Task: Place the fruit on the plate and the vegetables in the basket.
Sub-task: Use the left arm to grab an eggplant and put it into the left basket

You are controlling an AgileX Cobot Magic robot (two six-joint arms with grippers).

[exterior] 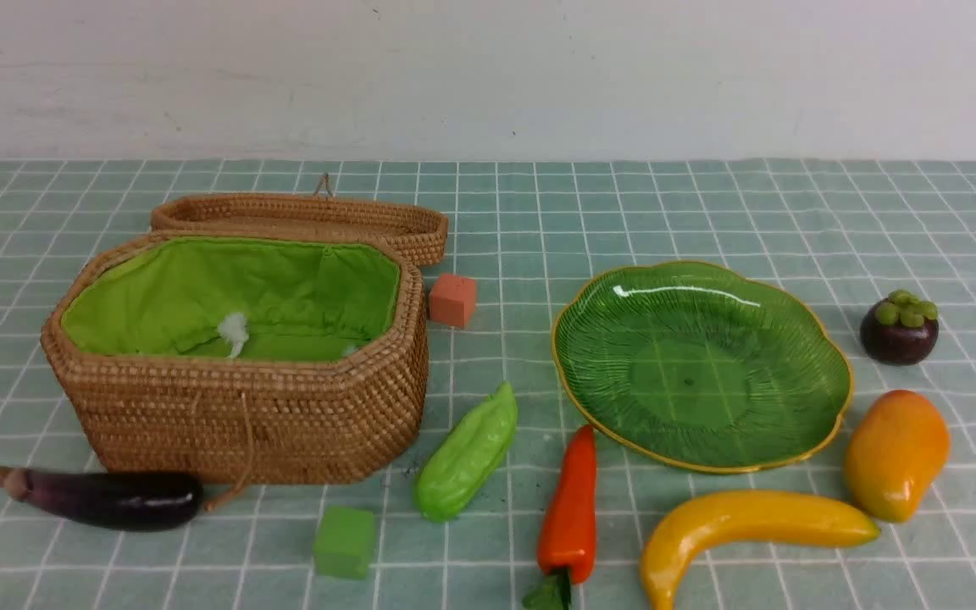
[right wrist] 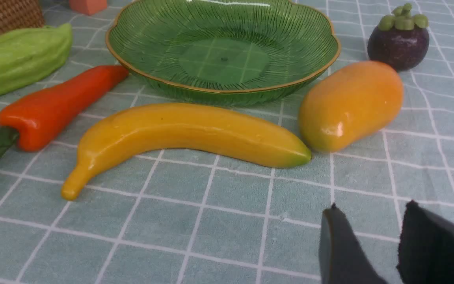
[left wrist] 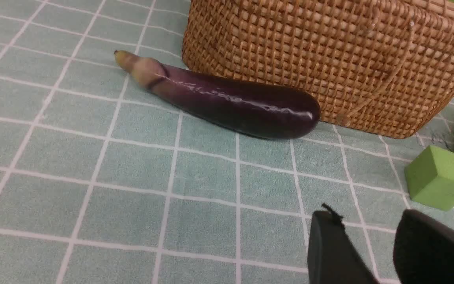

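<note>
Where the basket [exterior: 285, 424] stands: left half of the checked cloth [exterior: 708, 212], its lid [exterior: 310, 216] lying open behind it, green lining [exterior: 200, 296] showing, a white tuft [exterior: 234, 330] on the lining.
Plate [exterior: 700, 356]: right of centre, flat on the cloth, gold rim all round.
Eggplant [exterior: 107, 498]: on the cloth before the basket's near left corner, lying crosswise, stem end to the left. In the left wrist view [left wrist: 235, 103] its blunt end lies close by the wicker; whether they touch cannot be told.
Pod [exterior: 465, 453]: light green, tilted, on the cloth just right of the basket's near right corner.
Pepper [exterior: 571, 508]: orange-red, between pod and plate, tip toward the plate's near left rim, green stem toward the robot.
Mango [exterior: 896, 453]: on the cloth just beside the plate's near right rim.
Banana [exterior: 751, 521]: on the cloth just in front of the plate, its greenish tip almost at the mango.
Mangosteen [exterior: 899, 326]: on the cloth right of the plate, cap up, apart from the mango.
Orange cube [exterior: 452, 299]: between lid and plate, by the basket's far right corner.
Green cube [exterior: 344, 542]: in front of the pod, nearer the robot.
Left claw [left wrist: 369, 225]: fingers parted, nothing between them, over bare cloth near the green cube, apart from the eggplant.
Right claw [right wrist: 373, 213]: fingers parted, empty, over the cloth on the near side of banana and mango.
</note>
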